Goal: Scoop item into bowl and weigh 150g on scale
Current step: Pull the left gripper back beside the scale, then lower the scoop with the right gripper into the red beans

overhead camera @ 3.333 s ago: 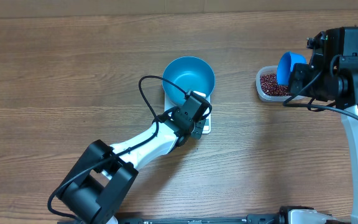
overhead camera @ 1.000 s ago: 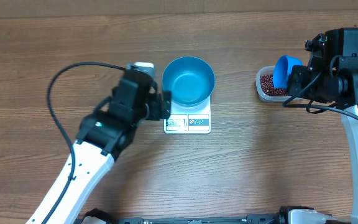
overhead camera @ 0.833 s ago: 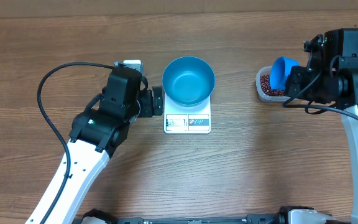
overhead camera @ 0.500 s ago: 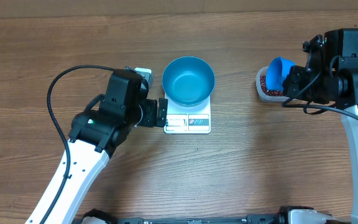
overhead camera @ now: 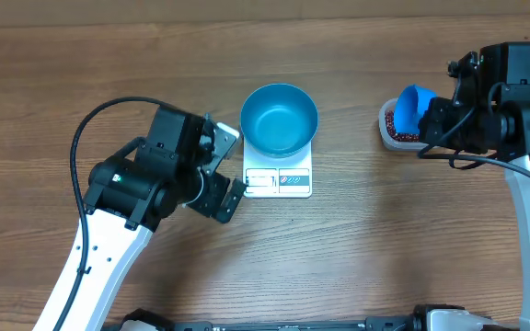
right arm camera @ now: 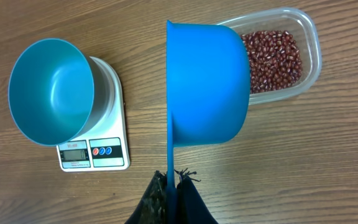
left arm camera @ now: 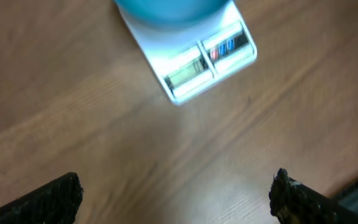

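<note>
Blue bowl [overhead camera: 279, 119] atop scale [overhead camera: 288, 182]; red-brown beans [right arm camera: 275, 50] in clear tub [right arm camera: 314, 56].

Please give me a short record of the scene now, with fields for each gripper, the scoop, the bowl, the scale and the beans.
left gripper: open, holding nothing, over the table near the scale's left side
right gripper: shut on the scoop's handle
scoop: blue, turned on its side, above the tub; inside not visible
bowl: blue, empty
scale: white, carries the bowl
beans: in the clear tub, none in the bowl
</note>
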Controlling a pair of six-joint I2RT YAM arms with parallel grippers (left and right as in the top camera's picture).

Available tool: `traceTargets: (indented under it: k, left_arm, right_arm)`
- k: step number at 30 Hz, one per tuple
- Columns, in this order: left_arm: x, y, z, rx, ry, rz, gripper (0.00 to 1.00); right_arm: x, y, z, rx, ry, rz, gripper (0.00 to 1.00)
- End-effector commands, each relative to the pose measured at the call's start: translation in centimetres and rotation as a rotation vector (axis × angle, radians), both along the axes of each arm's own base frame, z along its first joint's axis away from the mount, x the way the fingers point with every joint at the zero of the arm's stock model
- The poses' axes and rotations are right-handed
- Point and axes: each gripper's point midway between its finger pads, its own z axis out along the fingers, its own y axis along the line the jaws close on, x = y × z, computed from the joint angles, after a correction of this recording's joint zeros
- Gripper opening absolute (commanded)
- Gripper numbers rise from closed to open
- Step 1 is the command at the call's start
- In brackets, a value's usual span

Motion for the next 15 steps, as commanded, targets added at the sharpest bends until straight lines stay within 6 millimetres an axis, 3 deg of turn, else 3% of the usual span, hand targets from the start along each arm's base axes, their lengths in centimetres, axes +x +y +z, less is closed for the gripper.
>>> traceTargets:
  k: [1, 4, 7, 12, 15]
  left_arm:
    - [0.1, -0.1, 0.9, 0.008, -0.036, -0.04, 1.0]
    - [0.7, 0.9, 0.9, 0.059, -0.059, -0.003, 0.99]
    - [0.6, 0.6, 0.9, 0.043, -0.056, -0.018, 0.99]
    - [0.5, -1.5, 1.6, 0.002, -0.12, -0.252, 0.99]
    - [0.7, -1.7, 1.8, 0.009, -0.147, -0.296, 1.0]
  right_arm:
    - [0.3, -0.1, 1.2, 0.006, -0.042, -0.004, 0.04]
    - [0.3, -0.1, 1.2, 0.006, -0.042, -0.004, 0.04]
    - [0.3, -0.1, 1.3, 0.006, -0.044, -0.004, 0.04]
    - [0.3, -0.1, 1.3, 0.006, -0.043, -0.004, 0.04]
    - [0.3, -0.1, 1.3, 0.006, -0.043, -0.004, 0.04]
